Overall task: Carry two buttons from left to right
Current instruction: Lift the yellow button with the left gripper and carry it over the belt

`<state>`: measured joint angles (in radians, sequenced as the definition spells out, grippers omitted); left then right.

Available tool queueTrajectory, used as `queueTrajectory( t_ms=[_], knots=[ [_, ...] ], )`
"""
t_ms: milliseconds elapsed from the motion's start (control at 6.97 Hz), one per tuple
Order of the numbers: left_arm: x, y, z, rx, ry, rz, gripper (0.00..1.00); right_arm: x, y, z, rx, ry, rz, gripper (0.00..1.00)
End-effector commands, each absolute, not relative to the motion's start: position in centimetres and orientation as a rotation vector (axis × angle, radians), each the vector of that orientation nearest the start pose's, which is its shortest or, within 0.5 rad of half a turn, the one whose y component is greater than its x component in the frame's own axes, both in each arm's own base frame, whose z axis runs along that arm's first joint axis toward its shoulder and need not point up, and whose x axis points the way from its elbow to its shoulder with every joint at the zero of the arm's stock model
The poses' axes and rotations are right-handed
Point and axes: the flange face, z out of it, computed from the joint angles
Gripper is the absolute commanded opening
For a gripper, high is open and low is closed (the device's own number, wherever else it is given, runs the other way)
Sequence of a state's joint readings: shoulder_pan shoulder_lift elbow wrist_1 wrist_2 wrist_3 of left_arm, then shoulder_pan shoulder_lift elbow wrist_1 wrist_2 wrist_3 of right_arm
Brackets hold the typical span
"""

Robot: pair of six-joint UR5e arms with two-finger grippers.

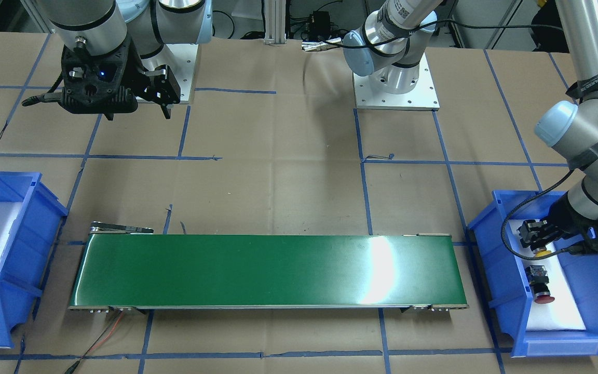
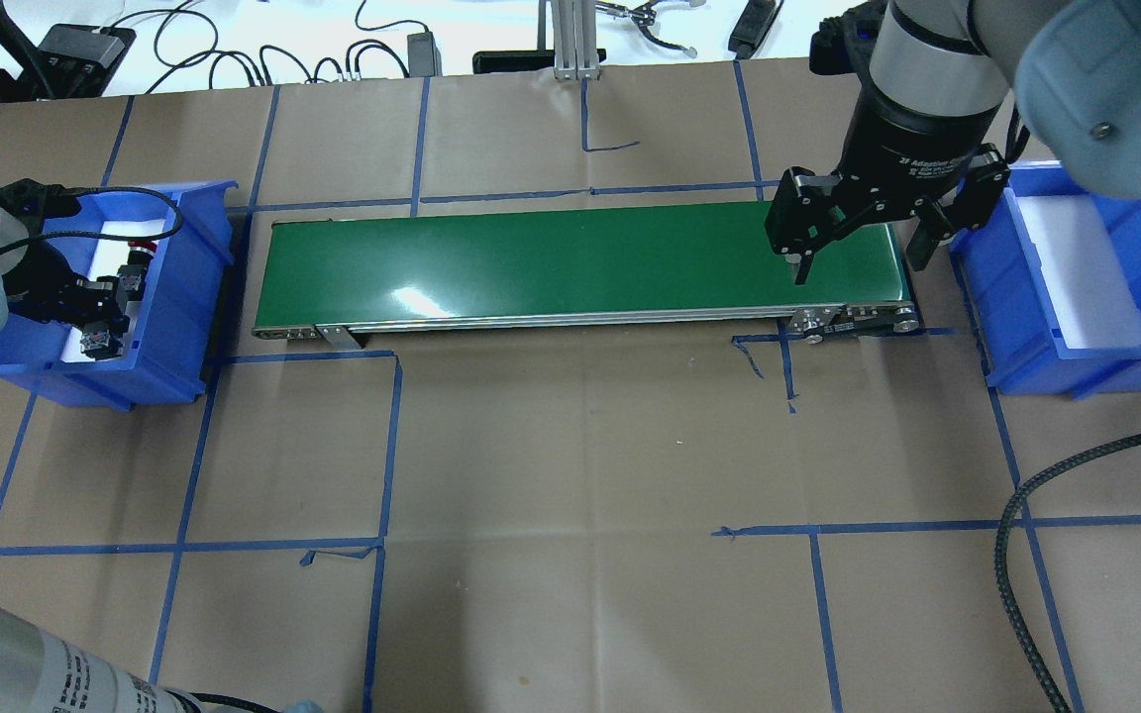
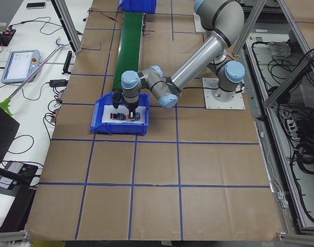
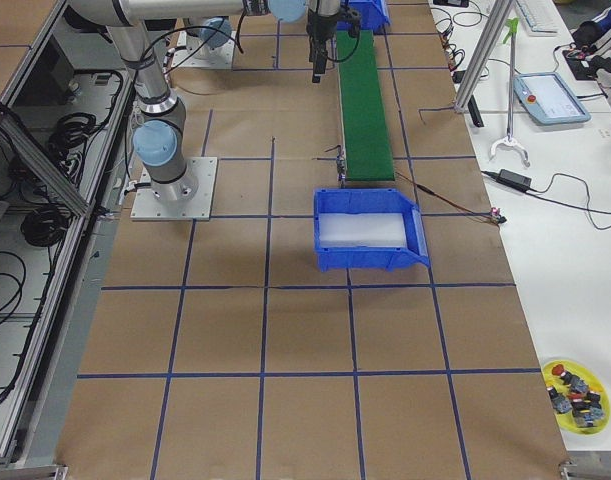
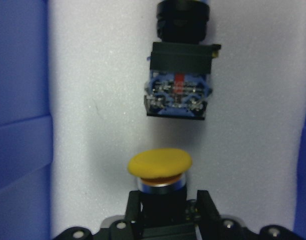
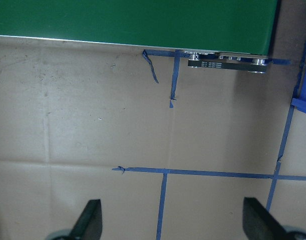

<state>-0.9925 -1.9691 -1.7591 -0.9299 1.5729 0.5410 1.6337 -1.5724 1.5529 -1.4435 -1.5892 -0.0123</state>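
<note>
Left pincer [image 1: 536, 245], front view: clamped on yellow mushroom-capped plastic push-button [image 1: 541, 253] inside blue plastic bin [image 1: 491, 270]; red-capped plastic push-button [image 1: 541, 289] just beside, apart.
Right pincer [image 2: 859, 269], overhead view: spread wide above one end of green conveyor belt [image 2: 531, 262].
Bin walls [image 5: 20, 125], left wrist view: close either side.

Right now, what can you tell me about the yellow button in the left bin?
The yellow button has a smooth mushroom cap, plastic-looking, over a silvery ring and black body. It is over the white foam of the blue bin, cap toward the red button, apart from it. The left gripper is shut on its body. Whether it rests on the foam, I cannot tell.
</note>
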Motion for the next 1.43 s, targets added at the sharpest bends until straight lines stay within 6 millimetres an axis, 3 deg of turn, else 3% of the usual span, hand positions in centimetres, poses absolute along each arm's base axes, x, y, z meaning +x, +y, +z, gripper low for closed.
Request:
queueTrajectory(
  t_ms=[0, 287, 430, 574, 861, 1004, 1291],
  knots=[
    [21.8, -58.1, 32.1, -0.041, 3.122, -0.026, 0.06, 16.1, -47.1, 48.5, -0.120, 3.156, 0.171, 1.00],
    [20.9, -58.8, 38.3, 0.012, 3.141, 0.031, 0.06, 16.1, -47.1, 48.5, -0.120, 3.156, 0.171, 1.00],
    [18.9, -59.7, 40.0, 0.077, 3.158, 0.081, 0.06, 16.1, -47.1, 48.5, -0.120, 3.156, 0.171, 1.00],
    [15.0, -60.9, 41.2, 0.157, 3.158, 0.092, 0.06, 16.1, -47.1, 48.5, -0.120, 3.156, 0.171, 1.00],
    [6.5, -62.8, 41.1, 0.223, 3.148, 0.084, 0.06, 16.1, -47.1, 48.4, -0.120, 3.156, 0.174, 1.00],
    [2.9, -63.1, 40.7, 0.168, 3.154, 0.088, 0.06, 16.1, -47.1, 48.4, -0.120, 3.156, 0.174, 1.00],
    [-3.3, -63.0, 37.9, 0.123, 3.156, 0.166, 0.06, 16.1, -47.1, 48.4, -0.120, 3.156, 0.174, 1.00]
  ],
)
